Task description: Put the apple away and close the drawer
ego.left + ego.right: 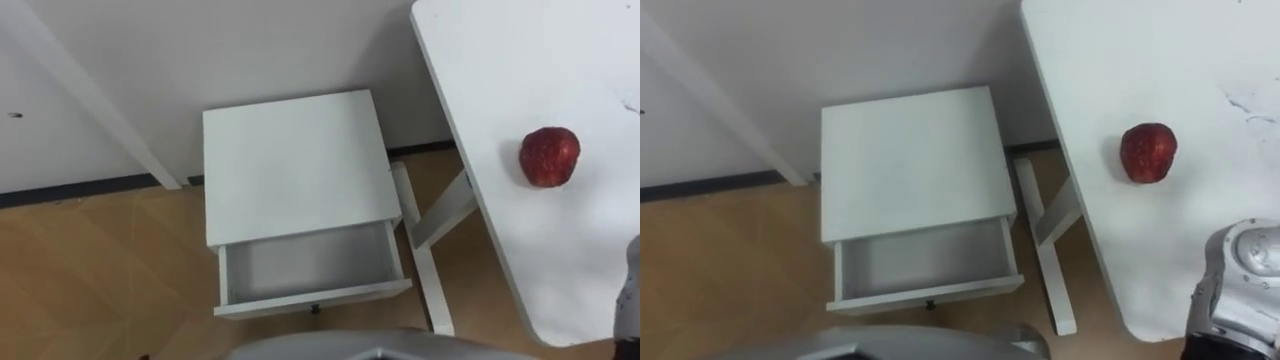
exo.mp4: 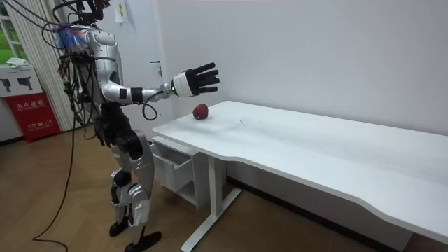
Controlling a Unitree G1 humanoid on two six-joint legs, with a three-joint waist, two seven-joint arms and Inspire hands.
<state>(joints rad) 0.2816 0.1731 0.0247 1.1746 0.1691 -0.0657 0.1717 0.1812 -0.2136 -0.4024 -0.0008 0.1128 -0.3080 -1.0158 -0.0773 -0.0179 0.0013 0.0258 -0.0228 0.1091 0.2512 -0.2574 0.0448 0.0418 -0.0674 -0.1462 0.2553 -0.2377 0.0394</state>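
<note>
Wood-brown flooring (image 1: pixel 90 270) is spreading under the robot, which is standing at the short end of a white table (image 1: pixel 500 120), close to a low white cabinet (image 1: pixel 295 160).

Nearest the robot, the cabinet's drawer (image 1: pixel 310 265) is standing pulled out toward it. Its pale inside is bare and open to the ceiling, so something could be lowered straight in. Behind the drawer, the cabinet's flat top is sitting back against the white wall (image 1: pixel 250 50).

To the robot's right, the table is running away along that wall. The apple (image 1: pixel 549 156), red and round, is resting on the tabletop near the table's end. It is well apart from the drawer and touching nothing but the table.

In the room view, the robot is holding its right arm out over that end of the table. The right hand (image 2: pixel 196 80) is hanging in the air near the apple, clear of it, with its dark fingers spread wide and holding nothing. The spread looks like preparation for closing around the fruit.

A silver-grey shape at the lower right of the right eye view is probably that arm's wrist, though too little is showing to be sure.

The step in hand seems to be the reach. The apple is not yet grasped, and the drawer is waiting open. Being round, the fruit could roll toward the table edge if nudged.
</note>
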